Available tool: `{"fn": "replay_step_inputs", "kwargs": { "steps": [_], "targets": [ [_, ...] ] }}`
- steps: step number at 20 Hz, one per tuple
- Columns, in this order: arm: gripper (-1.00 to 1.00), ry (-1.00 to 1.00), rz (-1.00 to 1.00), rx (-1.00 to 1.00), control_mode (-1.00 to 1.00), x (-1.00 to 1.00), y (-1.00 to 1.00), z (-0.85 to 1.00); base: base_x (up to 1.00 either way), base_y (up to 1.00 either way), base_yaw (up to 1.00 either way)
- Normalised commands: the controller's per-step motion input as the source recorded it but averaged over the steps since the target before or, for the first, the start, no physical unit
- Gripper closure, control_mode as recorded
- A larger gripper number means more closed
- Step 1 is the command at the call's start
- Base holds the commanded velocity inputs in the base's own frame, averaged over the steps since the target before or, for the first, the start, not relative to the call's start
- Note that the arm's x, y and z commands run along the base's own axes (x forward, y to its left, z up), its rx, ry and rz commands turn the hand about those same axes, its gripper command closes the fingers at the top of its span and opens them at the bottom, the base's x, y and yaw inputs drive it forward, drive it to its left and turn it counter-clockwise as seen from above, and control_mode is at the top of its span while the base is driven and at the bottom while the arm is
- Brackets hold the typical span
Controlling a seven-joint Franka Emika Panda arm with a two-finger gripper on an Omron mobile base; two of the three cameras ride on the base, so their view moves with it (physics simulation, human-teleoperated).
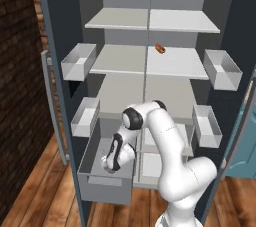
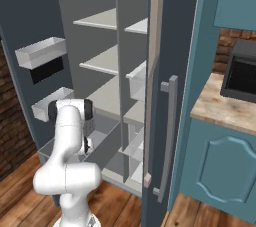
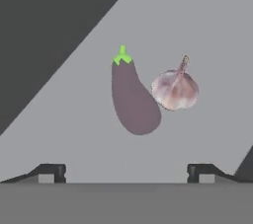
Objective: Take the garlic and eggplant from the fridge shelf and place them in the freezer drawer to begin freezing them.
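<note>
Eggplant (image 3: 132, 100) and garlic (image 3: 175, 90) lie touching on the freezer drawer (image 1: 100, 187) floor, the task's goal spot | gripper (image 3: 126, 172) hovers above, fingers spread wide, empty, apparently just let go | orange-red item (image 1: 160, 48) sits on fridge shelf (image 1: 175, 63), untouched

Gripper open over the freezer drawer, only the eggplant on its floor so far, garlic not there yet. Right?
Not quite. The hand view shows the garlic already on the freezer drawer floor, right beside the eggplant. The gripper is open above both.
</note>
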Motion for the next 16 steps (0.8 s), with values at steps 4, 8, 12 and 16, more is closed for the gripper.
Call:
{"fn": "replay_step_inputs", "kwargs": {
  "steps": [4,8,12,16],
  "targets": [
    [-1.0,-0.35,-0.12,0.0,-1.0,-0.9,0.0,1.0,0.0,0.0,0.0],
    [-1.0,-0.34,-0.13,0.0,-1.0,-0.68,0.02,1.0,0.0,0.0,0.0],
    [-1.0,-0.29,-0.12,0.0,-1.0,-0.67,0.14,1.0,0.0,0.0,0.0],
    [-1.0,-0.16,-0.05,-0.02,-1.0,-0.34,0.3,1.0,0.0,0.0,0.0]
  ]
}}
